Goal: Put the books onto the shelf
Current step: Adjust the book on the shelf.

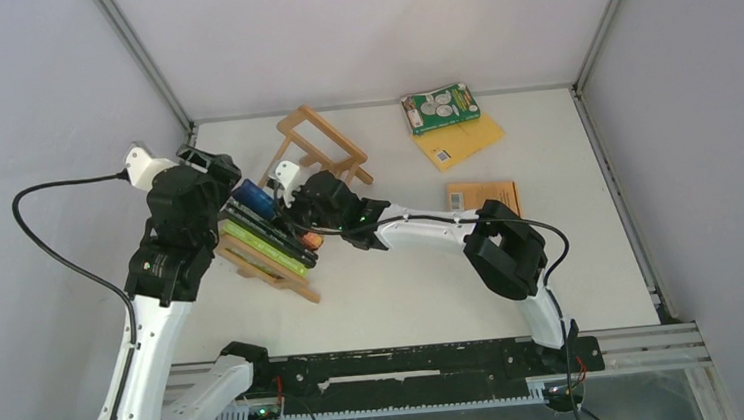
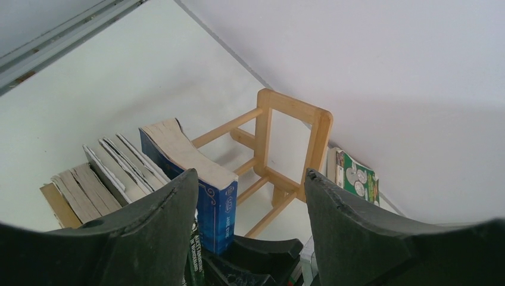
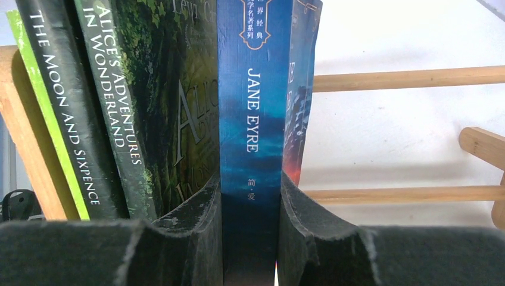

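Closed on the spine of the blue book (image 3: 250,107), the right gripper (image 3: 247,186) fills the near part of its own wrist view; the book is held upright, apparently so that it can be pushed in beside its neighbours without falling. On the shelf (image 2: 320,143), which stands slantwise on the table (image 1: 404,288), the blue book is placed last in a row of standing books (image 3: 137,107), and the rest of the shelf past it is seen bare. Above this row the left gripper (image 2: 250,176) is held with its jaws apart and nothing between them, probably just waiting. Well apart from the shelf, past its bare end, three books are left lying flat: a green one with white circles (image 1: 443,106) resting on a yellow-orange one (image 1: 473,142), and another orange one (image 1: 482,196).
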